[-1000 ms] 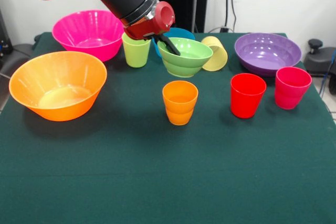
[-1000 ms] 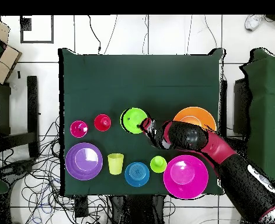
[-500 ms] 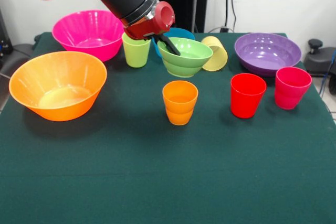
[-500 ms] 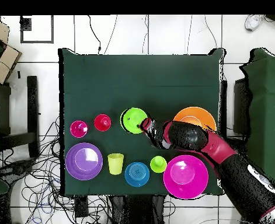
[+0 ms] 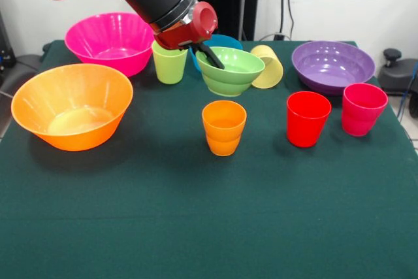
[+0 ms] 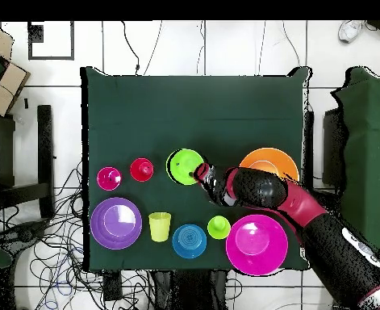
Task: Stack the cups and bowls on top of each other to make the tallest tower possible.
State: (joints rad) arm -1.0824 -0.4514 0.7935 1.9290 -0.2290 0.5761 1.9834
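My gripper (image 5: 208, 53) is shut on the left rim of the small light green bowl (image 5: 234, 71), one dark finger inside it, and holds it tilted in the air. The orange ribbed cup (image 5: 224, 127) stands upright on the table just below and in front of the bowl. In the overhead view the bowl (image 6: 183, 166) hides that cup, with the gripper (image 6: 199, 171) at its right rim. The small blue bowl (image 5: 222, 41) sits behind, partly hidden; it shows whole in the overhead view (image 6: 190, 240).
A lime green cup (image 5: 169, 62) and a pale yellow cup (image 5: 269, 66) on its side flank the held bowl. Red cup (image 5: 307, 119), pink-red cup (image 5: 362, 109) and purple bowl (image 5: 333, 65) stand right. Pink bowl (image 5: 110, 42) and orange bowl (image 5: 72, 106) stand left.
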